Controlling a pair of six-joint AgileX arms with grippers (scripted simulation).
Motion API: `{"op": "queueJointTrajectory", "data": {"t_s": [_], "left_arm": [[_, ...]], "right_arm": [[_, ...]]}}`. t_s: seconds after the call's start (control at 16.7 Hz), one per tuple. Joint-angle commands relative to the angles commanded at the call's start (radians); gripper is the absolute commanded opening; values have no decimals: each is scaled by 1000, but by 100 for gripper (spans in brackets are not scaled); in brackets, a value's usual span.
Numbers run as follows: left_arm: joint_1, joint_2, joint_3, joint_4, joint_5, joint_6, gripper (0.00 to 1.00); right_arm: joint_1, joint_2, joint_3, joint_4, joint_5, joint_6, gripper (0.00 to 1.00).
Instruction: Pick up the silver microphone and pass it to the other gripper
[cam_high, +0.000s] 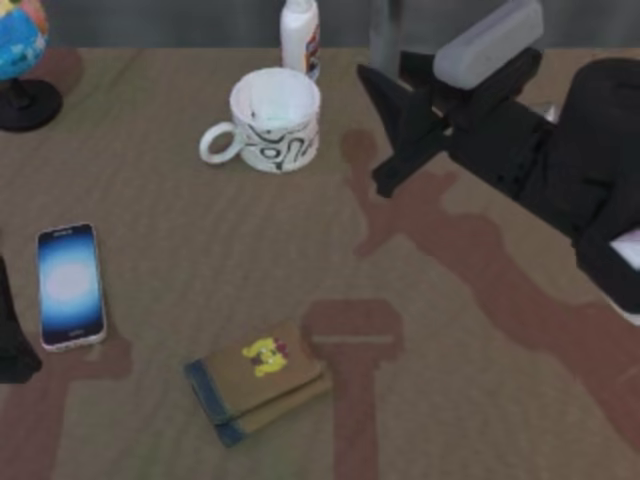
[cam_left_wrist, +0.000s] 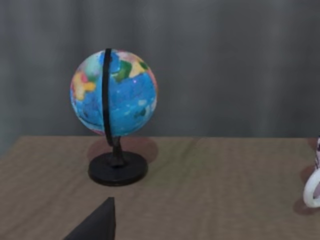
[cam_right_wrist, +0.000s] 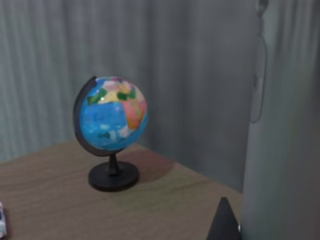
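Observation:
The silver microphone (cam_high: 385, 30) stands upright at the table's back edge, right of a white bottle; only its silver-grey handle shows, its lower end hidden behind my right gripper. My right gripper (cam_high: 370, 130) hovers above the table at the back right, open and pointing left. In the right wrist view the microphone (cam_right_wrist: 282, 130) fills the side beyond one black fingertip (cam_right_wrist: 223, 222), outside the jaws. My left gripper (cam_high: 10, 345) sits parked at the table's left edge; the left wrist view shows one fingertip (cam_left_wrist: 102, 222) far out to the side.
A white patterned mug (cam_high: 265, 120) and a white bottle (cam_high: 300, 35) stand left of the microphone. A globe (cam_high: 20, 40) is at the back left corner. A phone (cam_high: 70, 285) lies at the left, a brown and blue wallet (cam_high: 258, 380) near the front.

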Motion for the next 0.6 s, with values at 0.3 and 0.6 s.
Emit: {"op": "queueJointTrajectory", "data": {"t_s": [0.3, 0.6], "left_arm": [[0, 0, 0, 0, 0, 0, 100], [0, 0, 0, 0, 0, 0, 100]], "right_arm": [[84, -40, -38, 15, 72, 2, 0], [82, -37, -36, 15, 70, 3, 0]]}}
